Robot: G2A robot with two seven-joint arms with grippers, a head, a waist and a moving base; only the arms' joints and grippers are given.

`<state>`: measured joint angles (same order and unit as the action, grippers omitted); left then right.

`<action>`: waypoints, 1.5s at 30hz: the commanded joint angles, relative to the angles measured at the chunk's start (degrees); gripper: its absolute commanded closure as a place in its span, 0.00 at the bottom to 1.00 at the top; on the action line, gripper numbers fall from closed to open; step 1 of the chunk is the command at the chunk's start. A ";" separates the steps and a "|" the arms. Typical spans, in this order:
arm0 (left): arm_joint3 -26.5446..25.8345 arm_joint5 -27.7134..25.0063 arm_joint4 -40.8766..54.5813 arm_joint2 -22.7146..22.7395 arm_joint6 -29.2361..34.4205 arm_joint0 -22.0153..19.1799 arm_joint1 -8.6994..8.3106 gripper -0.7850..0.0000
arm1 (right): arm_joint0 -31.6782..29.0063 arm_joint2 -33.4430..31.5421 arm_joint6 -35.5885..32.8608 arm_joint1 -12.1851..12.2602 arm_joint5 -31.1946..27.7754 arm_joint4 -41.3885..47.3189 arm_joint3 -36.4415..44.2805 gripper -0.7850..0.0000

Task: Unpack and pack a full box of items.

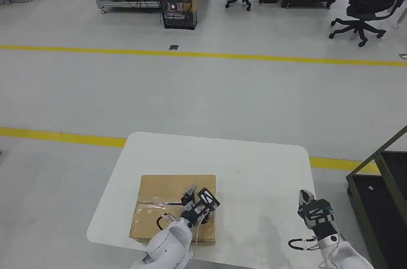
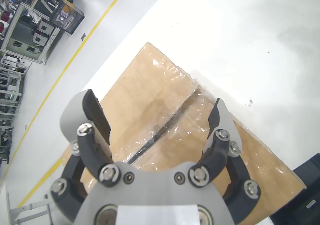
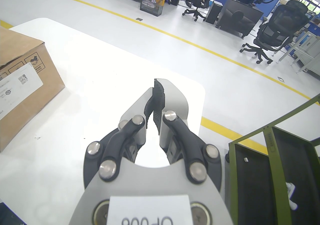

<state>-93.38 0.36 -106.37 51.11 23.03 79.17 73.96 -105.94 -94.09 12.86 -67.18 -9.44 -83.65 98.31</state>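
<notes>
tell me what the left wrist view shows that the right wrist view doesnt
Left wrist view: the open left gripper over the top of the box, with its taped seam. Right wrist view: the shut right gripper over the table, the white label on the box's side, a green cart beside the table. Shared: the box, the table, the yellow floor line.

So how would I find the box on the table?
Look at the white table. The box sits on the robot's left side of it, under the open left gripper. It's brown cardboard with shiny clear tape over its seam and a white label.
</notes>
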 commanded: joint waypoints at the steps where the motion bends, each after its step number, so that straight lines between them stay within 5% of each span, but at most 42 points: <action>1: 0.07 0.34 -0.67 0.36 -0.04 0.19 -0.02 0.00 | 0.06 0.10 -0.03 -0.03 0.05 -0.11 -0.05 1.00; 9: -0.68 1.28 -0.87 2.26 -0.67 1.35 -0.03 0.09 | 0.37 0.73 -0.12 -0.15 0.11 -0.57 -0.21 1.00; 12: -0.96 0.86 0.37 3.06 -0.39 1.93 -0.02 0.28 | 0.46 0.80 -0.20 -0.18 0.10 -0.58 -0.27 1.00; 18: -0.83 -0.76 2.05 3.73 0.71 2.19 0.12 0.45 | 0.64 0.75 -0.09 -0.22 -0.10 -0.70 -0.52 1.00; 28: -0.12 -2.02 3.10 2.96 1.97 2.03 0.66 0.37 | 1.36 0.47 -0.11 -0.25 -0.49 -0.50 -1.50 1.00; 33: 0.40 -1.99 2.99 3.04 2.06 1.69 0.86 0.42 | 1.66 0.59 -0.30 -0.32 -0.34 -0.41 -1.65 1.00; 36: 0.68 -2.35 2.95 3.19 1.99 1.65 0.92 0.60 | 1.82 0.86 -0.49 -0.38 -0.20 -0.39 -1.51 1.00; 38: 0.80 -2.76 2.77 3.38 1.85 1.68 0.90 1.00 | 1.84 1.04 -0.62 -0.42 -0.04 -0.38 -1.37 1.00; 45: 0.67 -3.53 2.65 4.99 1.36 2.39 0.70 1.00 | 1.78 1.53 -0.87 -0.54 0.43 -0.73 -1.04 1.00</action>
<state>-92.67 -3.15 -103.65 55.87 24.41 81.45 74.69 -104.15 -92.59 11.99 -67.70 -9.05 -84.38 97.25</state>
